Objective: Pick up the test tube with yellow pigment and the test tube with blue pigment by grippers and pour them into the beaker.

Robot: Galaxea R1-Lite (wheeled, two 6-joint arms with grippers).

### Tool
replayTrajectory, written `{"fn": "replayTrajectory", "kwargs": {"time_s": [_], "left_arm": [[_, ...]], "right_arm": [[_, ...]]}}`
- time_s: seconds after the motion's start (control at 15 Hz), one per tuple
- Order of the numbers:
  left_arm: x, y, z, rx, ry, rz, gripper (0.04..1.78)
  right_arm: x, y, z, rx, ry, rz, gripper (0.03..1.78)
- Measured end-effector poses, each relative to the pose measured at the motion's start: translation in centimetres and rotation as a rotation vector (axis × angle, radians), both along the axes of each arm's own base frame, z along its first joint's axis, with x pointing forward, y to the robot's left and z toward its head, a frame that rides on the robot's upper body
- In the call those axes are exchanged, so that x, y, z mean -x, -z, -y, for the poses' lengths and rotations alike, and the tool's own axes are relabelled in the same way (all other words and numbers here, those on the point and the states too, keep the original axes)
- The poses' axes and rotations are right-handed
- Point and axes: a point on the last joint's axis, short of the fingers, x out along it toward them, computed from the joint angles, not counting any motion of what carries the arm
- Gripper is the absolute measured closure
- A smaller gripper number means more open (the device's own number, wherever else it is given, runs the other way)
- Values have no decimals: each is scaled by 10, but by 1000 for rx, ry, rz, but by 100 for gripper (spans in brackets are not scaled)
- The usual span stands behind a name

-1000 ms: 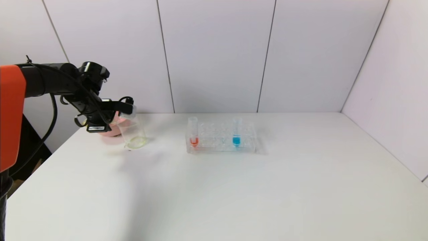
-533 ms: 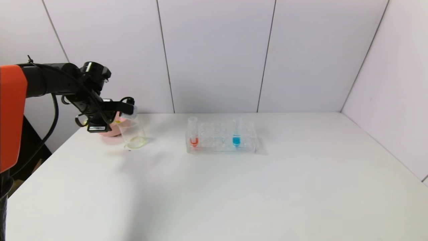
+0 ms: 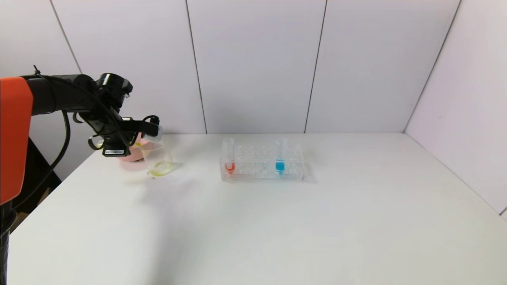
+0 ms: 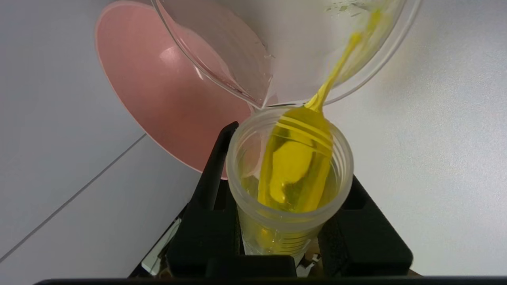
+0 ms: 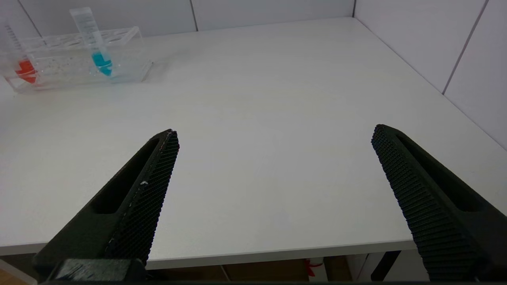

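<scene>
My left gripper (image 3: 147, 129) is shut on the test tube with yellow pigment (image 4: 291, 174), which lies tipped over with its mouth at the rim of the beaker (image 3: 157, 156). In the left wrist view a thin yellow stream (image 4: 336, 71) runs from the tube's mouth down the beaker's (image 4: 285, 51) inner wall. Yellow liquid has pooled at the beaker's bottom. The test tube with blue pigment (image 3: 280, 158) stands upright in the clear rack (image 3: 262, 164). My right gripper (image 5: 275, 134) hangs open over the table's front edge, far from the blue tube (image 5: 97, 43).
A pink bowl (image 3: 132, 154) sits just behind the beaker at the table's far left. A tube with orange-red liquid (image 3: 229, 158) stands at the rack's left end. The white table (image 3: 277, 229) ends at wall panels behind and to the right.
My left gripper has stayed in place with the tube. The yellow at the beaker's bottom looks a little stronger. The rack and its tubes have not moved.
</scene>
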Motion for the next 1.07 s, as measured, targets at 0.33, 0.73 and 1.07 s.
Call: {"fn": "replayTrajectory", "kwargs": {"time_s": [0.33, 0.73, 1.07], "left_arm": [[0, 0, 4, -4, 5, 5, 128], [0, -2, 8, -21, 3, 12, 128], [0, -3, 9, -18, 0, 14, 128]], "right_arm": [[0, 0, 0, 0, 0, 0, 4], [0, 0, 0, 0, 0, 0, 4], [0, 0, 0, 0, 0, 0, 4]]}}
